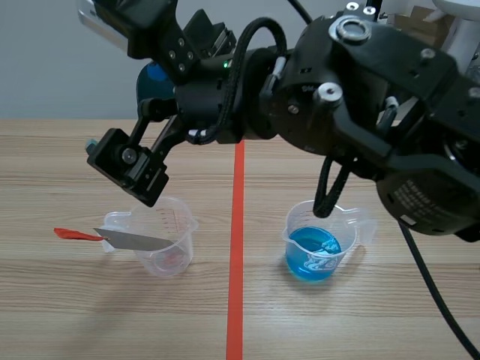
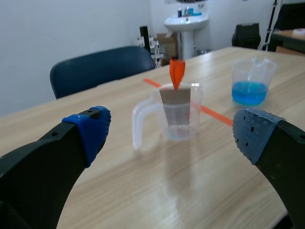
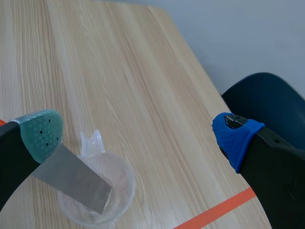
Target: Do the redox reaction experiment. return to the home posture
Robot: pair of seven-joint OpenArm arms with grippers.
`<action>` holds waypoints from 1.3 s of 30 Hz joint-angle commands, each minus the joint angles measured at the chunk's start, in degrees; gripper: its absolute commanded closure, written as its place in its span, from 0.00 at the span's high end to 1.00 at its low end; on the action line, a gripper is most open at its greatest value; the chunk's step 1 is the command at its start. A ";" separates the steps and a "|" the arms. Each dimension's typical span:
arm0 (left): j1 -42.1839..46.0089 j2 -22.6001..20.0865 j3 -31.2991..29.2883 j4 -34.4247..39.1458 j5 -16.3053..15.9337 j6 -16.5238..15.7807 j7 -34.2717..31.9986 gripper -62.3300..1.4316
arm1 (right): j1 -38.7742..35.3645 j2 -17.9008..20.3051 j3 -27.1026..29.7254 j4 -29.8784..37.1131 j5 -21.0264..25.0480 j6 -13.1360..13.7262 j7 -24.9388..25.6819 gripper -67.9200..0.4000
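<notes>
While above the beaker [image 1: 166, 251], right pincer [image 3: 136, 136] agape.

Black arms [image 1: 360, 97], silver screws [image 1: 325, 91], looped black cables [image 1: 262, 25]; right gripper [image 3: 139, 136] has blue and grey-green pads [image 3: 234, 138]

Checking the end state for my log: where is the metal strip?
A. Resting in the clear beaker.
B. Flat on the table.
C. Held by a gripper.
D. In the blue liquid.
A: the metal strip rests in the clear beaker, and the right gripper above it is open.
</notes>
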 commanded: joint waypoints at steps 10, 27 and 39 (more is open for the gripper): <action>10.78 -5.84 -11.67 26.49 -12.44 0.11 23.23 0.87 | -5.57 13.07 15.43 9.68 7.45 -0.24 8.92 1.00; 15.96 7.80 -15.34 53.20 -5.97 2.10 39.89 0.87 | -29.66 20.63 42.53 10.25 6.75 0.22 19.50 1.00; 24.11 8.22 -14.69 56.85 -2.86 4.85 39.85 0.87 | -46.34 16.92 59.84 10.25 -0.07 0.44 26.95 1.00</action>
